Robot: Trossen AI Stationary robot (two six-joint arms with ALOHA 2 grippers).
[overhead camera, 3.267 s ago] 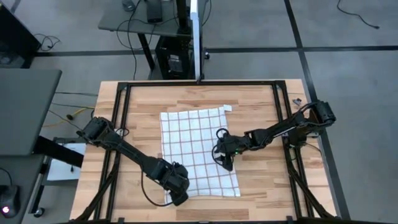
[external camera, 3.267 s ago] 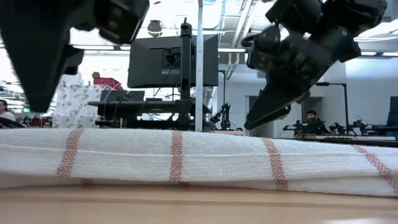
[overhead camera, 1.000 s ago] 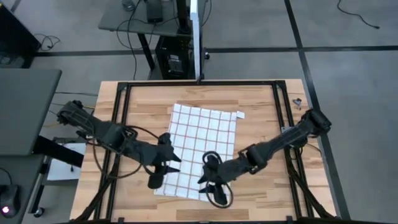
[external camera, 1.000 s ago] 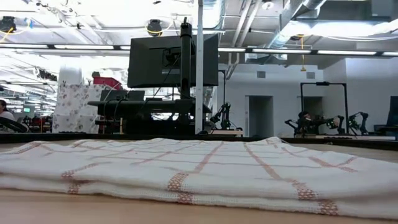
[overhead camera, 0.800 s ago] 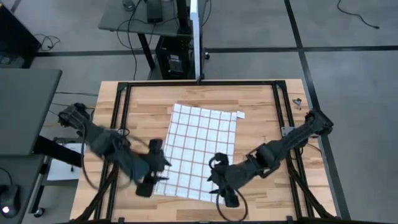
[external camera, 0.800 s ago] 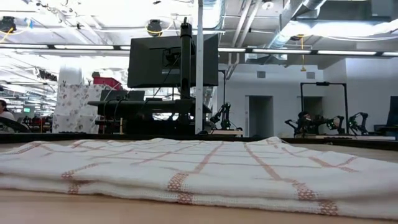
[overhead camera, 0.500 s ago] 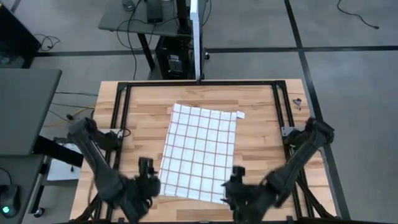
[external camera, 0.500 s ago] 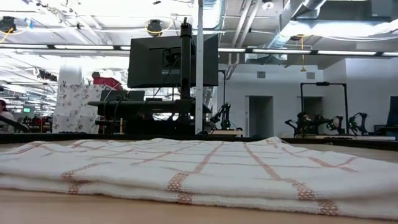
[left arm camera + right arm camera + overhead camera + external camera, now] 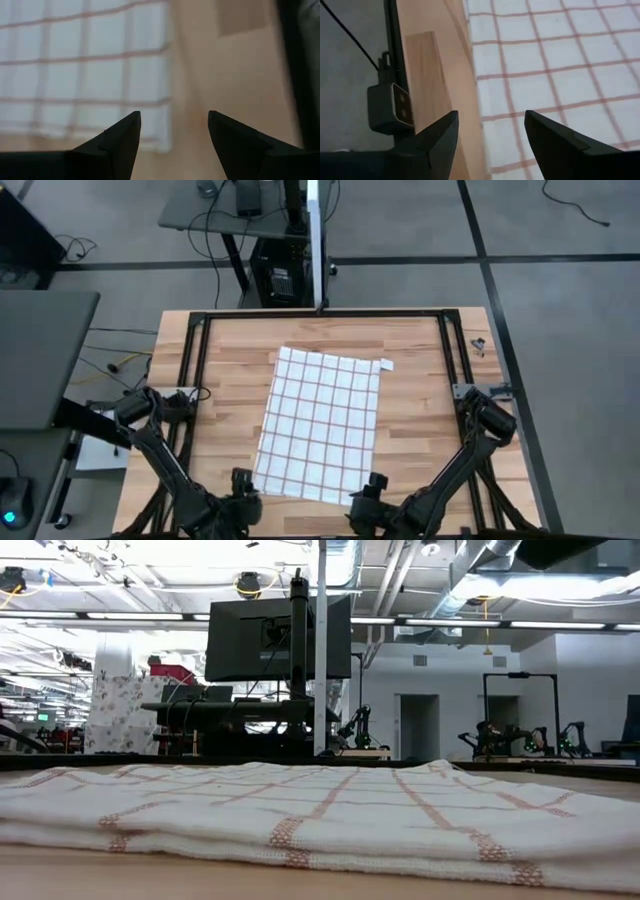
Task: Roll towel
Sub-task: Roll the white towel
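Your towel [image 9: 321, 425] lies flat and unrolled in the middle of the counter [image 9: 225, 370], its small tag [image 9: 386, 364] at the far right corner. Both arms sit low at the near edge, the left gripper [image 9: 174, 131] by the towel's near-left corner, the right gripper [image 9: 491, 131] by its near-right — probably so you can take the near hem and roll away from you. Both sets of jaws stand apart, holding nothing. From above, the grippers are partly cut off by the frame — the level view shows only the towel's near fold.
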